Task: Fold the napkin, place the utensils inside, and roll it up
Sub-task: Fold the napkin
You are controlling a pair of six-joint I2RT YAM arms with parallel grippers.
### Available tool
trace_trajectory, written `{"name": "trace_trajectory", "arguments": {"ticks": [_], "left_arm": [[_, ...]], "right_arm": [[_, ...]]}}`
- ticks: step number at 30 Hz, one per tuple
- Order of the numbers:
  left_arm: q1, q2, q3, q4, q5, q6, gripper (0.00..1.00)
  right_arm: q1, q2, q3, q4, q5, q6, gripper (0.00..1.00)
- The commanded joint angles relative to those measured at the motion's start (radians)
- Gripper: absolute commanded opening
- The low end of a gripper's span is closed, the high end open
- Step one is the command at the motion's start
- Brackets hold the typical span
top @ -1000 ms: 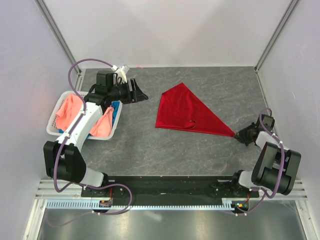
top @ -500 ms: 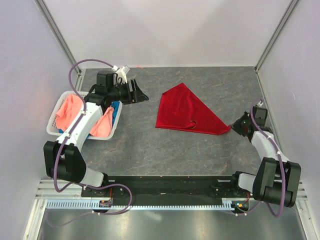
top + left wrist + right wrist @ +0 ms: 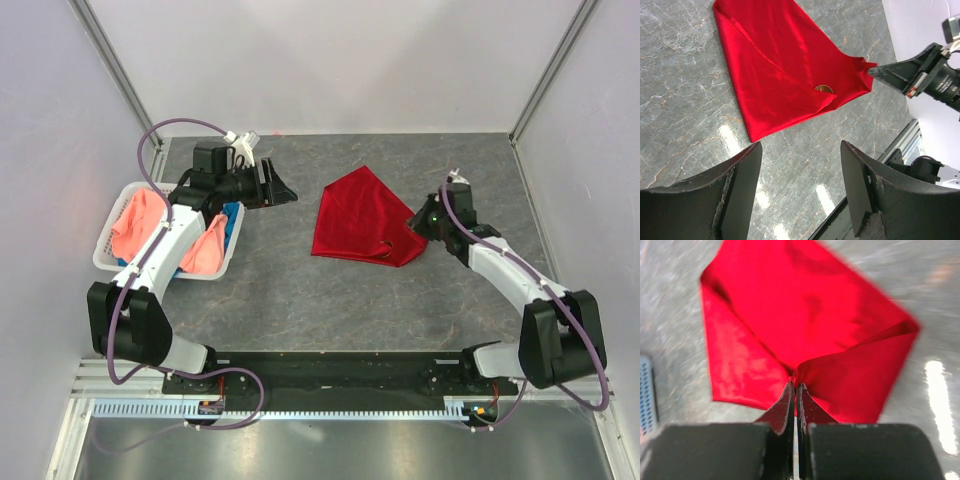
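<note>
The deep red napkin (image 3: pixel 355 215) lies partly folded on the grey table's middle. My right gripper (image 3: pixel 418 222) is shut on the napkin's right corner (image 3: pixel 796 374) and holds it lifted over the cloth's right side, so the fabric bunches at the fingertips (image 3: pixel 790 395). A small copper ring peeks from under a fold; the remainder of it is hidden. My left gripper (image 3: pixel 285 190) hovers open to the left of the napkin, with nothing between its fingers (image 3: pixel 747 170). The left wrist view also shows the napkin (image 3: pixel 775 65) and the right gripper (image 3: pixel 890 74).
A white basket (image 3: pixel 105 258) stands at the left edge, under my left arm, holding salmon-pink cloths (image 3: pixel 135 225) and a blue cloth (image 3: pixel 232 222). Enclosure walls close in the back and both sides.
My right gripper has swung from the table's right edge leftward and away, pulling the napkin's long right point in over the cloth. The left arm has not moved.
</note>
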Motion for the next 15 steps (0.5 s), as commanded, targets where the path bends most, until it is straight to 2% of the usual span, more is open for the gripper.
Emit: {"name": "trace_trajectory", "arguments": {"ticks": [1,6,15], "left_arm": [[0.006,-0.02,-0.002,0.019,0.02,0.007,0.72],[0.006,-0.023,-0.003,0.021,0.02,0.009,0.72],[0.006,-0.023,-0.003,0.019,0.019,0.01,0.72]], "right_arm": [[0.107,0.065,0.084,0.113,0.036,0.052,0.0],[0.212,0.171,0.152,0.169,0.035,0.073,0.0],[0.315,0.289,0.258,0.206,0.023,0.087,0.0]]}}
